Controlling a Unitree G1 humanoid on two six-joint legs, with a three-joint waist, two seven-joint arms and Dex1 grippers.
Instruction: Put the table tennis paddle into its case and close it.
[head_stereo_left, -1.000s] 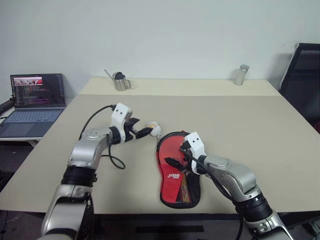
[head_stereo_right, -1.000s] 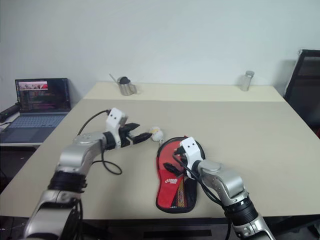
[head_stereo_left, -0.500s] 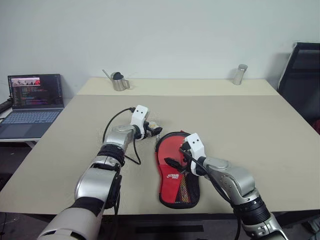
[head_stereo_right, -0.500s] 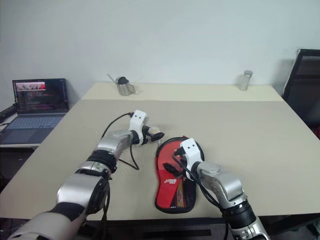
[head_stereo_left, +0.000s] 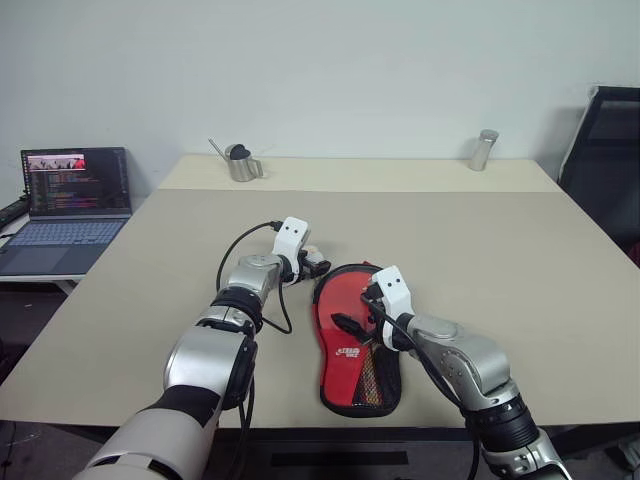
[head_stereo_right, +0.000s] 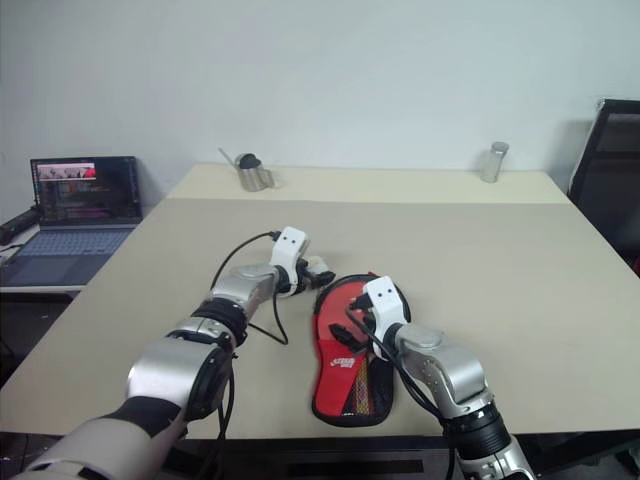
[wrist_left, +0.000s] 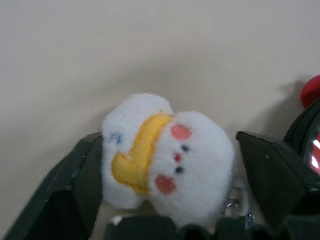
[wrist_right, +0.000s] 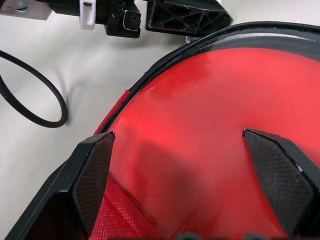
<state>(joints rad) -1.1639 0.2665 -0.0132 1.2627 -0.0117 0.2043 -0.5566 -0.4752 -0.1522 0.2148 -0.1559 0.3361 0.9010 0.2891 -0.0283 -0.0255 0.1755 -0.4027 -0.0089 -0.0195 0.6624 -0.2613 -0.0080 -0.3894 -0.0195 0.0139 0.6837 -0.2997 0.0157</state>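
Partly hidden under right pincer (head_stereo_left: 352, 312), spread wide: red case (head_stereo_left: 352, 345). At eleven o'clock, left pincer (wrist_left: 165, 190) spread around plush toy (wrist_left: 167, 175), grip unclear.

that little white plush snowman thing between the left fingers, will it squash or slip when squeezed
The plush snowman looks fuzzy and stuffed, so it will probably squash between the left gripper fingers rather than slip. It seems light for its size, so a nudge would likely shove it across the table. A small metal ring at its base hints that it is tethered to the case.
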